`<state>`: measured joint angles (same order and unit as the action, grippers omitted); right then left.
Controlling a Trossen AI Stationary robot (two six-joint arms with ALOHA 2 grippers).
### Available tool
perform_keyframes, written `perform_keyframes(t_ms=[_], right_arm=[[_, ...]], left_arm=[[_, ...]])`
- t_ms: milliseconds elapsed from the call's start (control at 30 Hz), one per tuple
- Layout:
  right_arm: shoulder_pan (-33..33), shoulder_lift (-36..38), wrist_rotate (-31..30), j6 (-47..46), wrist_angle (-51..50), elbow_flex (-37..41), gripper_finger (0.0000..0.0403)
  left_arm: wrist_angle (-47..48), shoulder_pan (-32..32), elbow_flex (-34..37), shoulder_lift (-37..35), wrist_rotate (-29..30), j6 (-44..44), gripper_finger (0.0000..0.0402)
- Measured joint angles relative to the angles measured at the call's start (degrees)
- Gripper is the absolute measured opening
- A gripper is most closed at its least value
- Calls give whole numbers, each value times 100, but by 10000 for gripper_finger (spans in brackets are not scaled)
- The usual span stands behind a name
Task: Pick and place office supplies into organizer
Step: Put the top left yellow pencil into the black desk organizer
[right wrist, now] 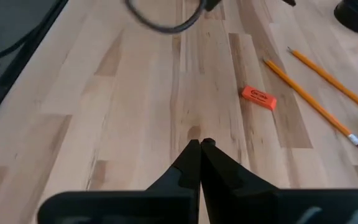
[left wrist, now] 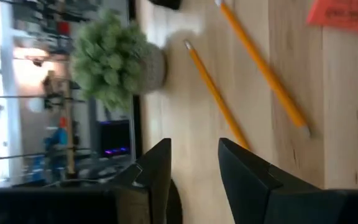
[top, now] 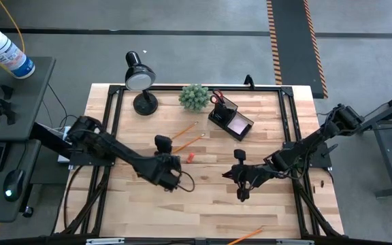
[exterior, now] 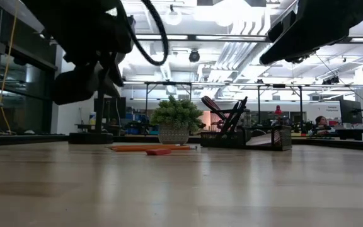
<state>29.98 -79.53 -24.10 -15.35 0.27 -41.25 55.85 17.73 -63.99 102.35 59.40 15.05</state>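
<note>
Two thin orange pencils (top: pixel 186 136) and a small orange-red eraser (top: pixel 190 158) lie flat on the wooden table. The dark organizer (top: pixel 230 117) stands at the far side, with red-handled scissors (top: pixel 216 99) in its cup and a pink sticky-note pad (top: pixel 239 124) in its tray. My left gripper (top: pixel 162 144) is open and empty, turned on its side just near of the pencils (left wrist: pixel 216 93), above the table (exterior: pixel 84 75). My right gripper (top: pixel 229 175) is shut and empty over bare table right of the eraser (right wrist: pixel 258 97).
A black desk lamp (top: pixel 140 78) and a green plant ball (top: pixel 194 97) stand at the far edge, left of the organizer. Another orange pencil (top: pixel 245 237) lies at the table's near edge. A black cable loop (top: pixel 182 182) hangs from my left arm.
</note>
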Motion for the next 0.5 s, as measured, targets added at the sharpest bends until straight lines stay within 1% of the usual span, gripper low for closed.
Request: perform_keyframes(t_ms=[67, 167, 233, 333, 433, 500], right_arm=[[0, 0, 1, 103, 1, 0, 0], [0, -2, 0, 265, -1, 0, 0], [0, -2, 4, 361, -2, 0, 0], [0, -2, 2, 404, -11, 0, 0], [0, -2, 22, 439, -55, 0, 0], [0, -2, 26, 515, -82, 0, 0]], left_arm=[[-266, -134, 125, -220, -347, -181, 121], [-805, -448, 393, -618, -1087, -662, 116], [-1405, -701, 568, -885, -1667, -1054, 110], [-2109, -1094, 803, -1246, -2718, -1642, 98], [-2286, -1526, 924, -1475, -3593, -1825, 86], [-2209, -1830, 932, -1524, -3871, -1734, 78]])
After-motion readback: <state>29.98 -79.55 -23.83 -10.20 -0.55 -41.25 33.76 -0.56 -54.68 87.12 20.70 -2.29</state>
